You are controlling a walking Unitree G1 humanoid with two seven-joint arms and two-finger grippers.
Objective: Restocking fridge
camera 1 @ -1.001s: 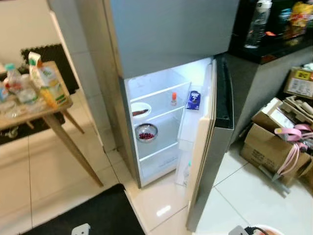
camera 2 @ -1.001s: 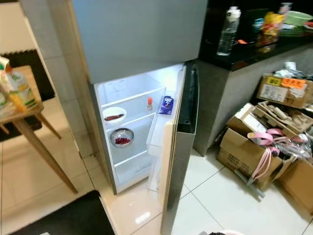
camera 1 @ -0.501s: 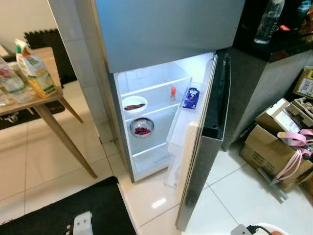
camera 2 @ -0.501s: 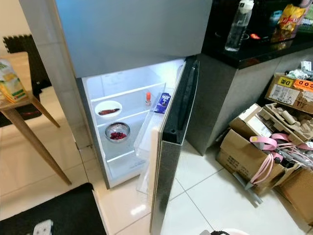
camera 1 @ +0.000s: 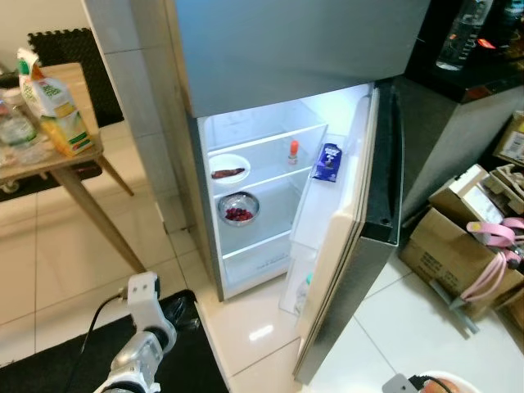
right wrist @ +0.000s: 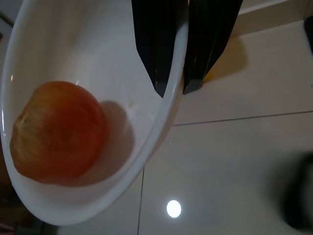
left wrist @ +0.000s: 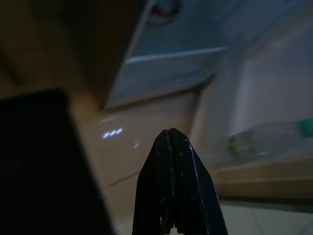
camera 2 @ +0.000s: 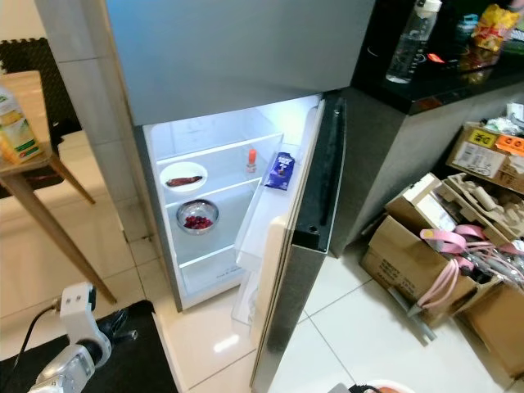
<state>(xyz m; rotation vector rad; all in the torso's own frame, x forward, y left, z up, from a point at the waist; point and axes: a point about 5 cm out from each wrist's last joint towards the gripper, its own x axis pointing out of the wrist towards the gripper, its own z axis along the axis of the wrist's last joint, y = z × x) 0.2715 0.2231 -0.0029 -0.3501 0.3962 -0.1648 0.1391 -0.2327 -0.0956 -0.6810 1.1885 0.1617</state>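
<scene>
Since the earlier frame my left arm had risen into view beside the fridge (camera 1: 286,49), whose lower door (camera 1: 348,270) stood open. My left gripper (left wrist: 172,142) hung with its fingers pressed together above the floor. My right gripper (right wrist: 171,90) pinched the rim of the white bowl (right wrist: 88,200); the tomato (right wrist: 57,131) lay inside, just beside its fingers (right wrist: 157,39).
</scene>
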